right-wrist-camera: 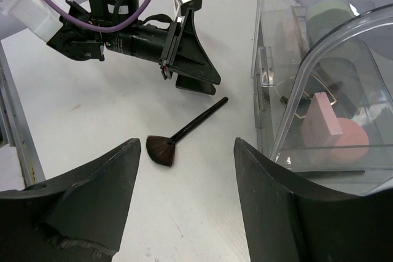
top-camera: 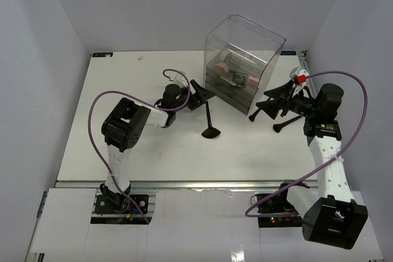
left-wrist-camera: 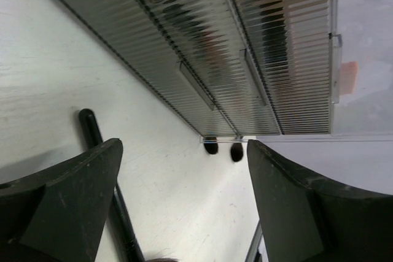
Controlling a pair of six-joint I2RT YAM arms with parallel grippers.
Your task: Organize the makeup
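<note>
A black fan-headed brush (top-camera: 210, 122) (right-wrist-camera: 184, 132) lies on the white table, its head toward the near edge. My left gripper (top-camera: 206, 95) (left-wrist-camera: 184, 200) is open and low over the handle end, facing the ribbed drawer fronts of the clear box (top-camera: 245, 59) (left-wrist-camera: 215, 41). The brush handle (left-wrist-camera: 92, 130) runs beside and under one finger (left-wrist-camera: 67, 200). My right gripper (top-camera: 259, 105) (right-wrist-camera: 184, 200) is open with nothing in it, at the box's right front corner. Pink makeup pieces (right-wrist-camera: 334, 124) and a pale green one (right-wrist-camera: 328, 13) sit inside the box.
The box (right-wrist-camera: 288, 59) stands at the back centre-right with its curved clear lid over the contents. White walls enclose the table on three sides. The left arm's purple cable (top-camera: 98, 108) loops over the left half of the table.
</note>
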